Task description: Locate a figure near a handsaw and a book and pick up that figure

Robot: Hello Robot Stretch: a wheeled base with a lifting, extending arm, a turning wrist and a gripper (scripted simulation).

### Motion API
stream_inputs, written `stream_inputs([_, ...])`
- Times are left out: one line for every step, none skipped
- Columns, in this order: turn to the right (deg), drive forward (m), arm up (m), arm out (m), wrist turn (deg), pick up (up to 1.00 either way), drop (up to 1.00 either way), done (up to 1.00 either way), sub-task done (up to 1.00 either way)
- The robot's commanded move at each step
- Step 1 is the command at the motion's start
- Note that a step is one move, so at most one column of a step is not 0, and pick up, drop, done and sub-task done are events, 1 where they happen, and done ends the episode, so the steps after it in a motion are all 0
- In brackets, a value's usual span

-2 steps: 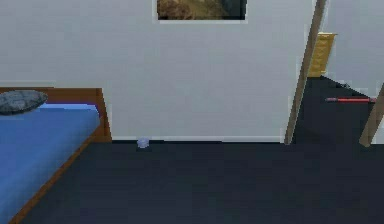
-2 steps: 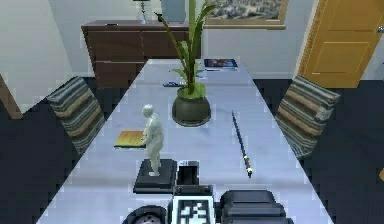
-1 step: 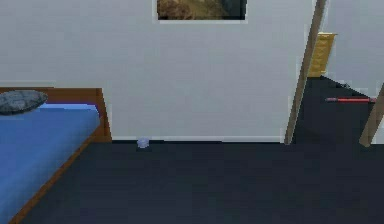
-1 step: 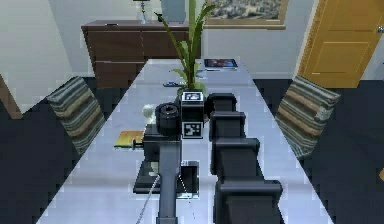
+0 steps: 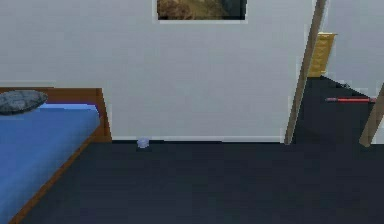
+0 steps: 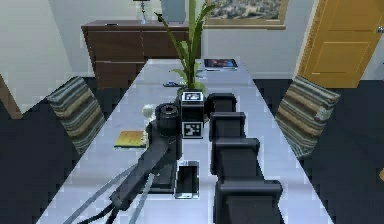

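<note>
The bench (image 6: 105, 165) is crowded. A plant (image 6: 190, 50) stands just behind the end effector (image 6: 158, 125), and a careless swing could topple it. I cannot tell whether the end effector holds anything. A book (image 6: 131, 139) lies near it. The pale blob (image 6: 146, 108) alongside, possibly the figure, could be nudged away.

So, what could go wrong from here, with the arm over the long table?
The gripper is among small things on the table: a pale round thing, a yellowish book, a dark flat slab. A sweep could push one off.
The potted plant stands near the arm's end; reaching farther may tip it.
These small things are hard to tell apart, so a wrong pick is possible.
</note>
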Motion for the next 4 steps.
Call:
stream_inputs([0.0,0.00,0.00,0.00,45.0,0.00,0.00,0.00,0.00])
stream_inputs([0.0,0.00,0.00,0.00,45.0,0.00,0.00,0.00,0.00])
stream_inputs([0.0,0.00,0.00,0.00,33.0,0.00,0.00,0.00,0.00])
stream_inputs([0.0,0.00,-0.30,0.00,0.0,0.00,0.00,0.00,0.00])
